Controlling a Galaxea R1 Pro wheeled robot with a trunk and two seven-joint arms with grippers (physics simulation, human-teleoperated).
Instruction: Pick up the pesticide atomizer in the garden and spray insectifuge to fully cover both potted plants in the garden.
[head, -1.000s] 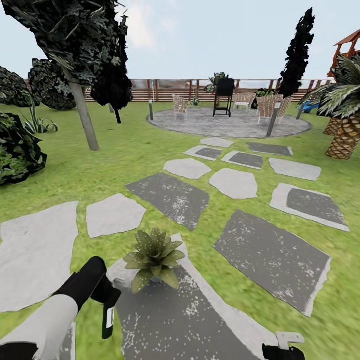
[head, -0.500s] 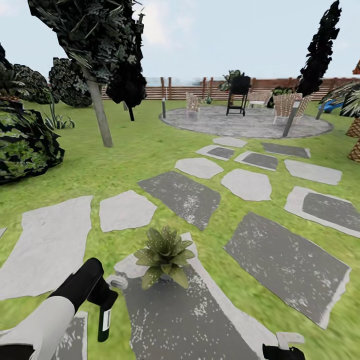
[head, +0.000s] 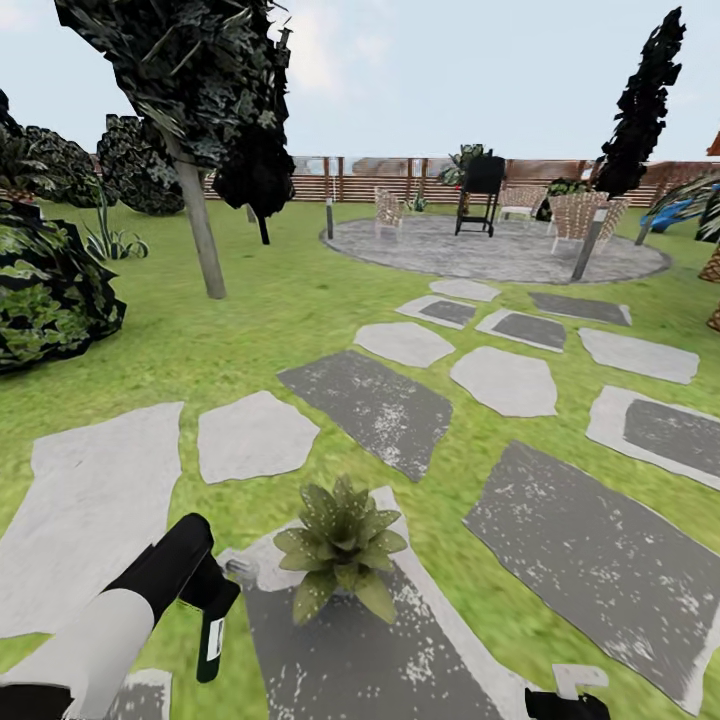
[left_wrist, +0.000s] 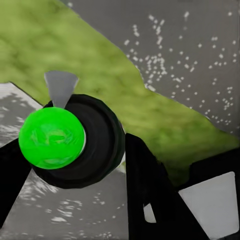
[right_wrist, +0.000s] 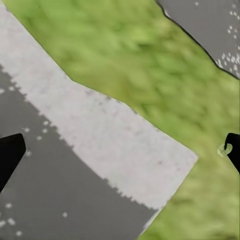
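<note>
I hold the atomizer (head: 213, 640) in the left gripper (head: 212, 610), low at the left of the head view, just beside the plant (head: 342, 545) on the dark slab (head: 400, 660). The fingers are clamped on the bottle's upper part, and the labelled body hangs below them. I judge the bottle light, rigid and smooth-walled, so it could slip or twist. A hold high on the body, near the top, suits it. The right gripper (right_wrist: 120, 150) is spread wide and carries nothing.

The left wrist view shows the green top (left_wrist: 51, 138) between the dark fingers (left_wrist: 150, 195), and so confirms the grasp. The head view alone shows the plant, the patio (head: 490, 255) and the fence (head: 400, 178).
</note>
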